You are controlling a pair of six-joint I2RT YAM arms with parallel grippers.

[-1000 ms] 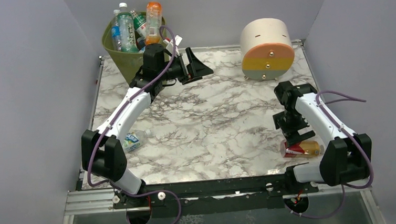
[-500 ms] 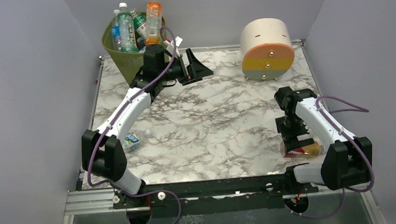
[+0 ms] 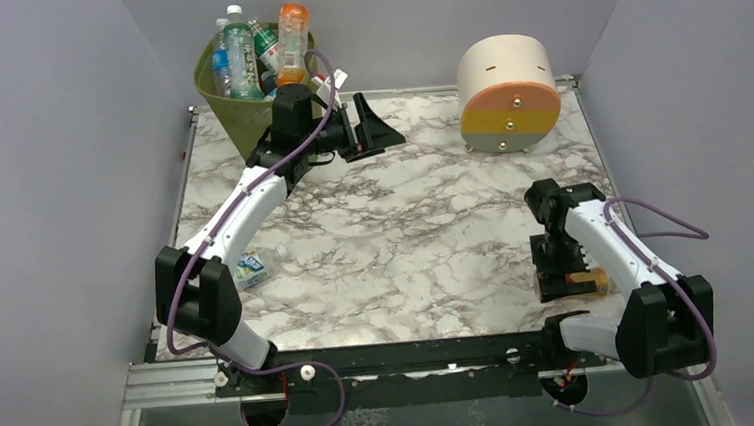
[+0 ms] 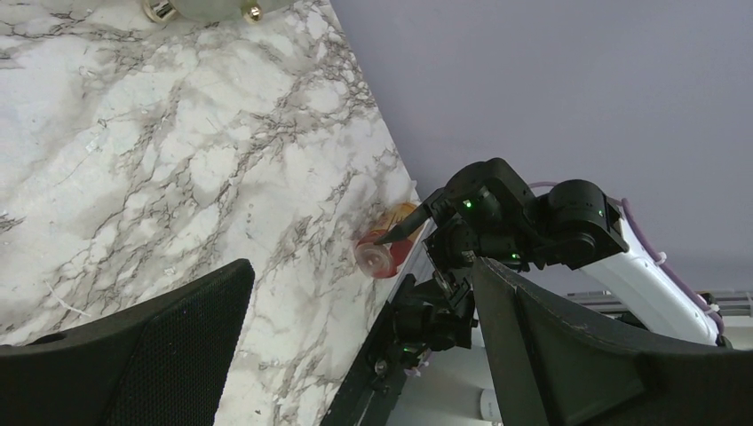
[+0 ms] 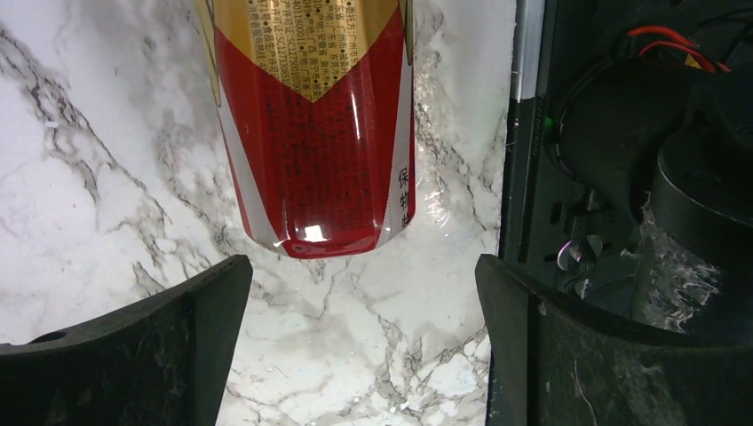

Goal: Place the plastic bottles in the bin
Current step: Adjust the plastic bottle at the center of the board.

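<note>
The olive-green bin [image 3: 231, 118] stands at the table's far left corner with several plastic bottles upright in it, among them an orange-filled one [image 3: 292, 36] and a green-labelled one [image 3: 241, 60]. My left gripper [image 3: 375, 125] hangs open and empty just right of the bin. A small blue-labelled bottle [image 3: 252, 269] lies beside the left arm. Near the right front edge lies a bottle with a red and gold label [image 5: 315, 133], mostly covered from above [image 3: 591, 280]. My right gripper [image 5: 364, 351] stands open just short of its base; the right gripper [image 3: 562, 272] points down.
A cream cylinder [image 3: 508, 94] with an orange, yellow and grey face sits at the back right. Grey walls close in the table on three sides. The black front rail [image 5: 524, 177] runs close beside the red-labelled bottle [image 4: 384, 253].
My right gripper has moved toward the near edge and down over the red-labelled bottle, now covering most of it from above. The left arm has not moved.
</note>
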